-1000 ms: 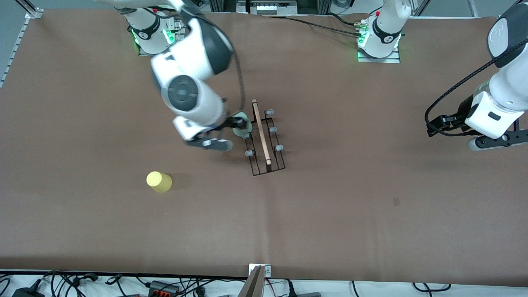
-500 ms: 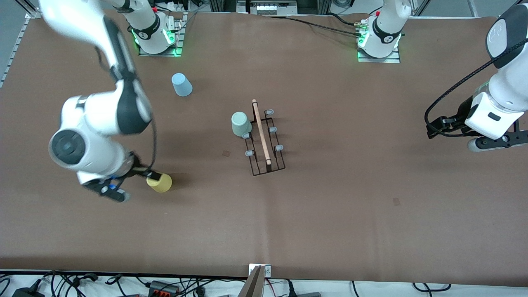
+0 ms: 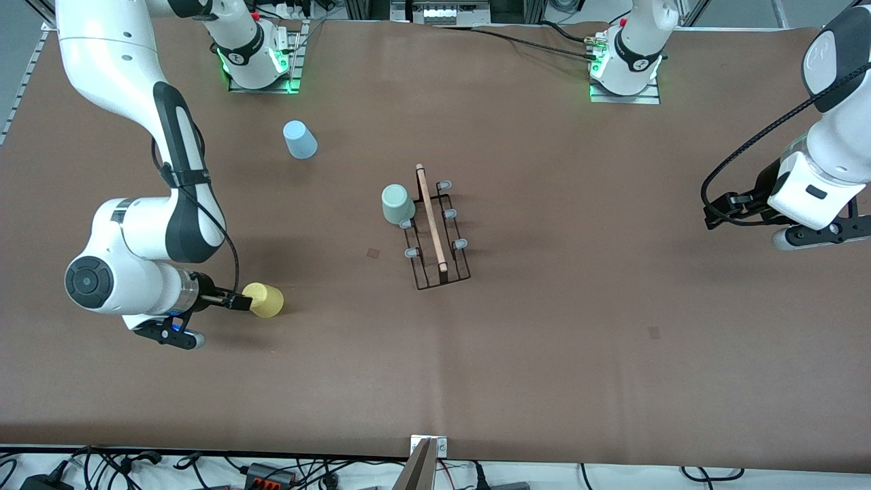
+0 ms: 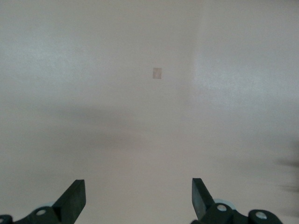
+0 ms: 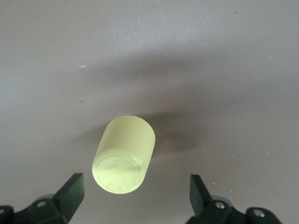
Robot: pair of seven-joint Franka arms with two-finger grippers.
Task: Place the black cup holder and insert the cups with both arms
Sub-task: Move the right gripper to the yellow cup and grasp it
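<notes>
The black cup holder (image 3: 435, 235) stands mid-table, its wooden rod handle (image 3: 431, 218) on top. The mint cup (image 3: 397, 204) sits upside down over a peg on the holder's side toward the right arm's end. The yellow cup (image 3: 264, 299) stands upside down nearer the front camera, toward the right arm's end. My right gripper (image 3: 239, 300) is open right beside it; in the right wrist view the gripper (image 5: 135, 182) has the yellow cup (image 5: 125, 156) just ahead of its spread fingers, untouched. The blue cup (image 3: 299, 139) stands near the right arm's base. My left gripper (image 3: 714, 209) waits open and empty; the left wrist view (image 4: 138, 183) shows it over bare table.
The brown table mat (image 3: 544, 340) spreads wide around the holder. Several pegs (image 3: 461, 243) on the holder are bare. Cables and a metal bracket (image 3: 427, 449) lie along the table's edge nearest the front camera.
My right arm left the mint cup on the holder's peg and swung to the yellow cup, and its gripper is still moving beside it. The left arm has not moved.
</notes>
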